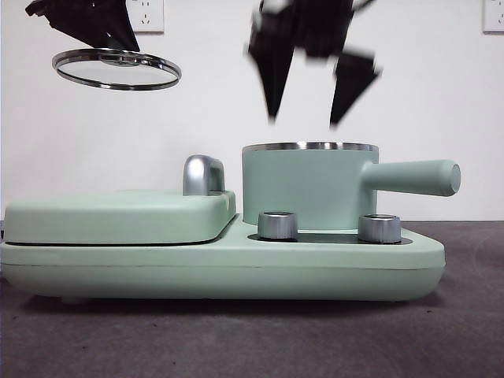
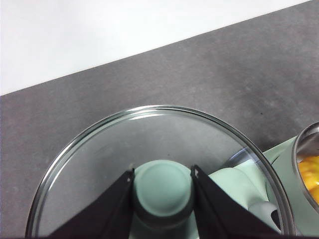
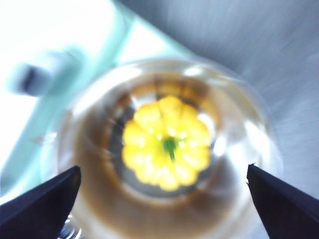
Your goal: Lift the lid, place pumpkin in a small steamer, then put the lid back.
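My left gripper (image 2: 162,186) is shut on the mint-green knob of the glass lid (image 2: 149,144) and holds it in the air at the upper left of the front view (image 1: 116,68), well left of the pot. The small steamer (image 1: 307,185) stands on the appliance with its long handle (image 1: 409,177) pointing right. The yellow pumpkin (image 3: 167,144) sits inside it, green stem up; in the left wrist view only a sliver (image 2: 310,177) shows. My right gripper (image 1: 303,118) is open and empty just above the pot's rim, blurred; in its own view (image 3: 164,199) the jaws stand wide apart.
The mint-green appliance base (image 1: 220,264) carries a flat hinged griddle cover (image 1: 118,216) with a chrome handle (image 1: 202,175) on the left and two steel dials (image 1: 277,225) in front of the pot. Dark grey tabletop (image 1: 236,339) lies in front.
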`<state>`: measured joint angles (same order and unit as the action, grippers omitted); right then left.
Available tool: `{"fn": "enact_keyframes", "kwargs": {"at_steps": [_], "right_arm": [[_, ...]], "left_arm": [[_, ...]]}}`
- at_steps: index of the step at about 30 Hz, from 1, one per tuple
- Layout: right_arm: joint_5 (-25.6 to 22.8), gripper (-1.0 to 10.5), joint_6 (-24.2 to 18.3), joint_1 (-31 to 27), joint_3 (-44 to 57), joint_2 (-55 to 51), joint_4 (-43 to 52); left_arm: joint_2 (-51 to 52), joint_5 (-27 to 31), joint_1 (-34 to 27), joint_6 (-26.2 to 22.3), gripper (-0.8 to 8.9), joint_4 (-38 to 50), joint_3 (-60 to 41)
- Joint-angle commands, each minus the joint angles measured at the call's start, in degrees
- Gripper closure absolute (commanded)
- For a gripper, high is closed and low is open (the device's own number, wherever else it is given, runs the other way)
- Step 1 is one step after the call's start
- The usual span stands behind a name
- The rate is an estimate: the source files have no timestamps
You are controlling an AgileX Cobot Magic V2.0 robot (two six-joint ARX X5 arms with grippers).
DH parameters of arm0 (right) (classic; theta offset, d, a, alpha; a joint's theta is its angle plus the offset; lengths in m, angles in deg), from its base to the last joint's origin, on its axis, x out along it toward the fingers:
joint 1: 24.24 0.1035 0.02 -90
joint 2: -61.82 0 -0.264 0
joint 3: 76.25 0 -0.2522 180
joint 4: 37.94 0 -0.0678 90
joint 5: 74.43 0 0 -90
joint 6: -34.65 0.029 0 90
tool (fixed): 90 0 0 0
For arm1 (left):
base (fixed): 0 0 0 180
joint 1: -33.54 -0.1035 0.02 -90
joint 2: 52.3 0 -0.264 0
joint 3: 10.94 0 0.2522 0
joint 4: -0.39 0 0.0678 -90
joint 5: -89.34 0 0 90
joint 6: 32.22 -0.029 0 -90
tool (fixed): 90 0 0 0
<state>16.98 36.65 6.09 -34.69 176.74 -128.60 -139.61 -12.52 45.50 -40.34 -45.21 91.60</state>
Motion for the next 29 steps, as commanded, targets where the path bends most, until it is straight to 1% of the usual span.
{"fn": "enact_keyframes", "kwargs": {"at_steps": [1, 4, 10, 16, 24, 26, 29], "right_arm": [[0.1, 4.1, 0.7, 0.3, -1.7, -4.0, -4.4], [0.1, 4.1, 0.7, 0.4, -1.7, -10.2, -4.3], [0.1, 4.1, 0.7, 1.0, -1.5, -22.7, -4.3], [0.1, 4.1, 0.7, 2.7, 2.9, -35.9, -4.3], [0.1, 4.2, 1.0, 3.8, 18.7, -54.6, -4.1], [0.2, 4.2, 1.0, 3.8, 23.7, -59.1, -2.3], [1.7, 4.2, 1.7, 3.8, 32.1, -66.4, 3.1]], "left_arm": [[0.5, -0.1, 0.9, 0.5, 7.32, 1.6, 1.8], [0.5, -0.2, 1.9, 1.2, 7.32, 1.6, 1.8], [0.5, -0.2, 5.9, 1.3, 7.32, 1.6, 1.8], [0.0, -0.2, 10.9, 1.3, 7.32, 2.4, 1.8], [-2.7, -0.2, 18.0, 1.6, 7.32, 4.5, 1.8], [-3.7, -0.2, 19.5, 1.6, 7.32, 5.0, 1.8], [-5.4, -0.2, 21.8, 1.6, 7.32, 7.0, 1.8]]}}
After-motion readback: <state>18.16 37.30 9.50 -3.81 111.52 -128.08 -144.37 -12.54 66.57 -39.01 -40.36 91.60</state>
